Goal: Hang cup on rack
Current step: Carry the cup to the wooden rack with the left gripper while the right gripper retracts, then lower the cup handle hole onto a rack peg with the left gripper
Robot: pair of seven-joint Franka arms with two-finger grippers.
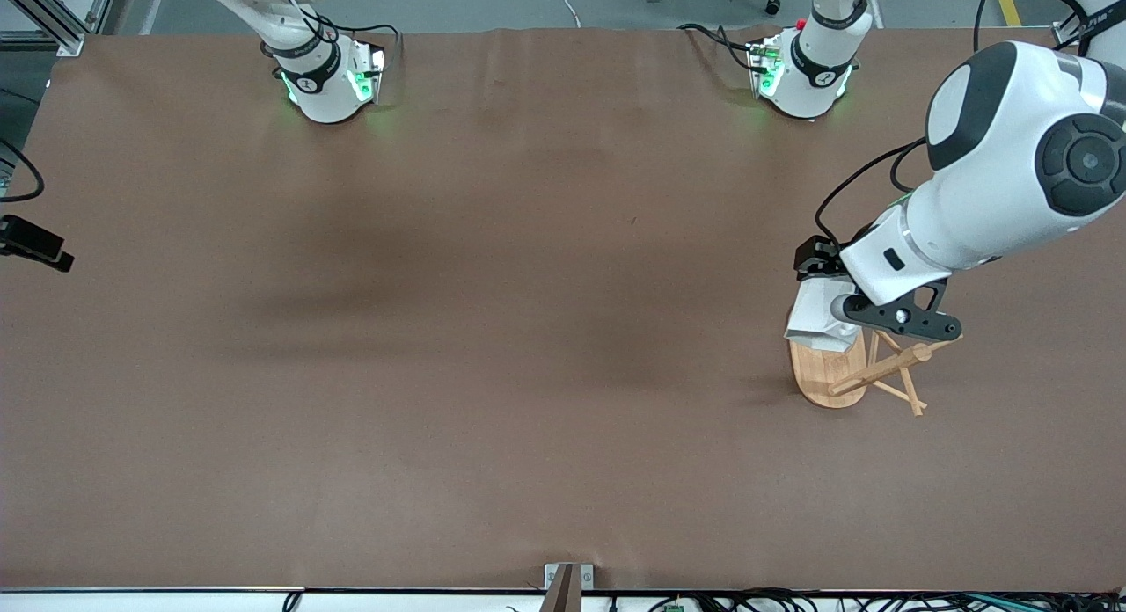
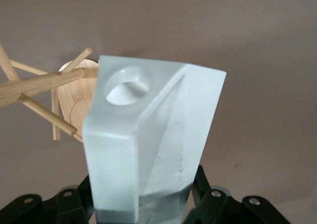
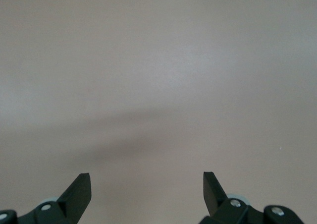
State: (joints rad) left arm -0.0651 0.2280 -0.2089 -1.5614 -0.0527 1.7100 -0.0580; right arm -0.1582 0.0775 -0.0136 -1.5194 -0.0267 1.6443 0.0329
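The left gripper (image 1: 822, 309) hangs over the rack (image 1: 866, 370), which stands near the tabletop (image 1: 493, 331) edge at the left arm's end, roughly midway between the robots' edge and the front camera's edge. Its jaws are clamped on the cup (image 1: 818, 317), held in the air above the rack's oval base.

The coming move appears to turn on the round hole in the cup's handle (image 2: 128, 86) meeting a peg tip. In the left wrist view the cup (image 2: 153, 144) stretches straight out from the jaws, its long axis running away from the gripper, with the handle hole at the free end. The rack's post (image 2: 39, 85) and thin pegs sit just beside that end, close to the hole but not through it. So the cup is not yet hung; the hole likely needs to shift sideways toward a peg and then slide along it.

The right gripper (image 3: 147, 189) is moving, at the left edge of the front view, with its jaws spread wide over bare tabletop and nothing between them.

No brand, label or readable writing shows on the cup or rack.
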